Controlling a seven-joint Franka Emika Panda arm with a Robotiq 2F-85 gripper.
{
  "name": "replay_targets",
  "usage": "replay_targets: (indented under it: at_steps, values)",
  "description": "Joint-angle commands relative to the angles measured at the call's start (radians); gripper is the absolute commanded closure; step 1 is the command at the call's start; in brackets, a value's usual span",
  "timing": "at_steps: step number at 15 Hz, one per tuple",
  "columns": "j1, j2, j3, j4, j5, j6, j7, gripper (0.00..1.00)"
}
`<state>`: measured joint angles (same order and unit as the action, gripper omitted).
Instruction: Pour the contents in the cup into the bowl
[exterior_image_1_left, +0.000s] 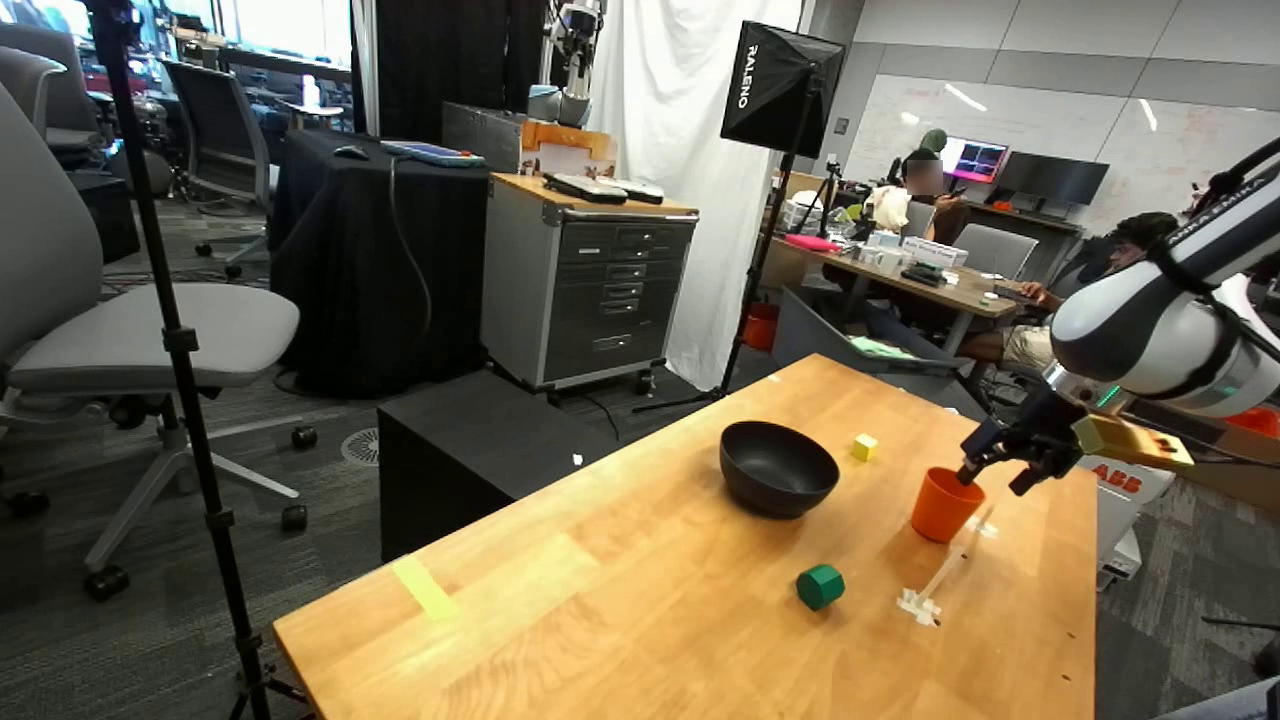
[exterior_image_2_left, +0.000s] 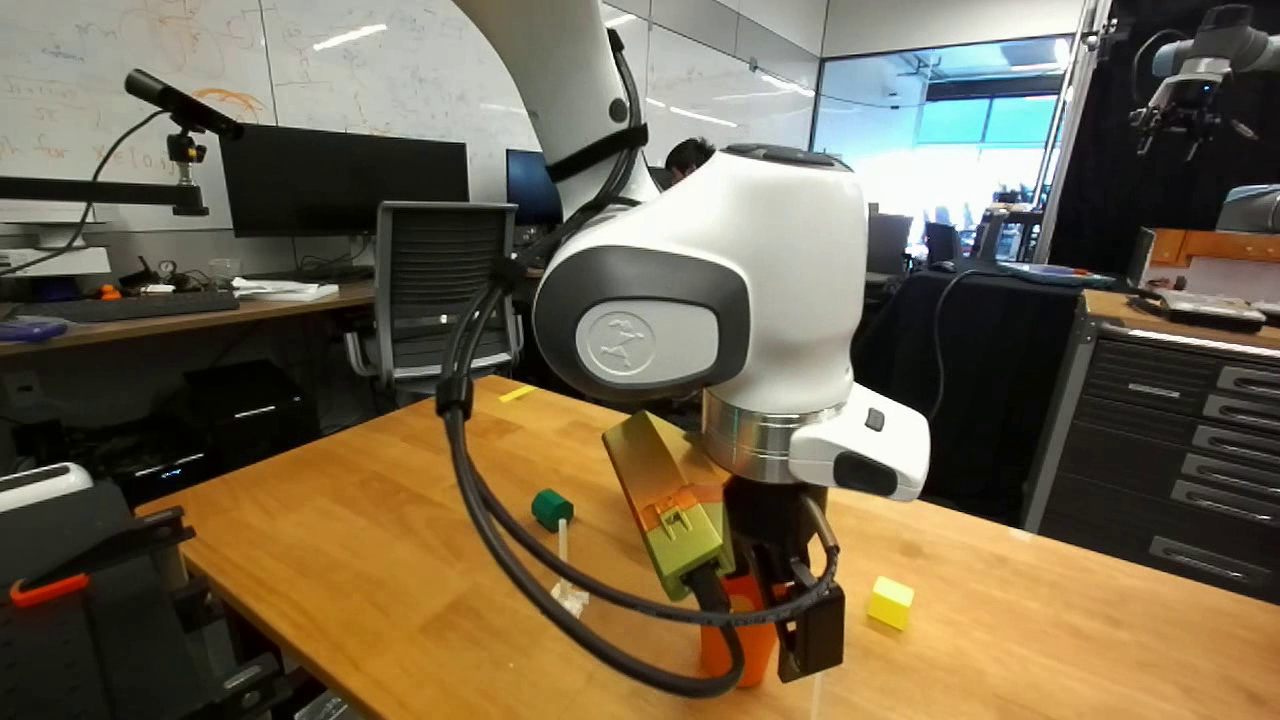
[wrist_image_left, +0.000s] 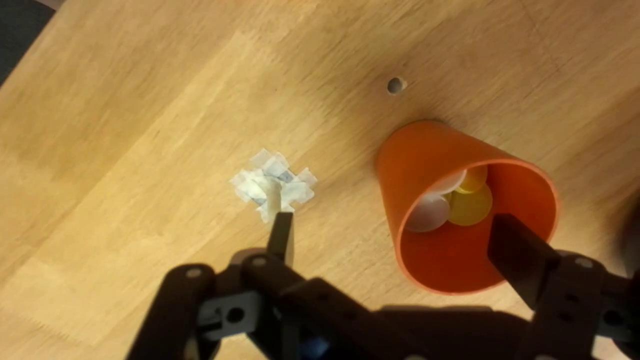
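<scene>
1. Leftmost in an exterior view, the bowl (exterior_image_1_left: 778, 475) awaits the pour.
2. Next, the cup (exterior_image_1_left: 942, 508) stands upright, long axis vertical, contents (wrist_image_left: 470, 206) inside.
3. Rightmost, your gripper (exterior_image_1_left: 993, 482) is spread wide, grasping nothing.
4. In the wrist view, the finger (wrist_image_left: 281, 237) at left is clear of the cup; the finger (wrist_image_left: 520, 256) at right overlaps its mouth. Whether it dips inside, you can't tell.
5. You'll likely need the cup, or just its wall, between both before closing.

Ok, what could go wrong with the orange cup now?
In the wrist view, one of the open fingers overlaps the cup at its mouth, so it might tip the cup over. The yellow and whitish discs inside look loose, so pouring too fast could send some past the bowl onto the table.
</scene>
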<state>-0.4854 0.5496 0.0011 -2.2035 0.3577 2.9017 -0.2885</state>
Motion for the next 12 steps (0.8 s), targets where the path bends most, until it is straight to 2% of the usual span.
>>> replay_targets:
  at_steps: [1, 3, 4, 5, 7, 8, 12]
  values:
    - [-0.059, 0.031, 0.06, 0.025, 0.005, 0.023, -0.01, 0.0]
    - [-0.076, 0.041, 0.077, 0.029, 0.004, 0.024, -0.012, 0.01]
    - [-0.083, 0.046, 0.084, 0.03, 0.004, 0.024, -0.013, 0.09]
    - [-0.091, 0.052, 0.092, 0.033, 0.005, 0.024, -0.013, 0.26]
    - [-0.102, 0.061, 0.104, 0.036, 0.004, 0.028, -0.01, 0.37]
    - [-0.109, 0.065, 0.112, 0.037, 0.005, 0.03, -0.01, 0.48]
    - [-0.143, 0.076, 0.151, 0.042, 0.014, 0.04, -0.011, 0.79]
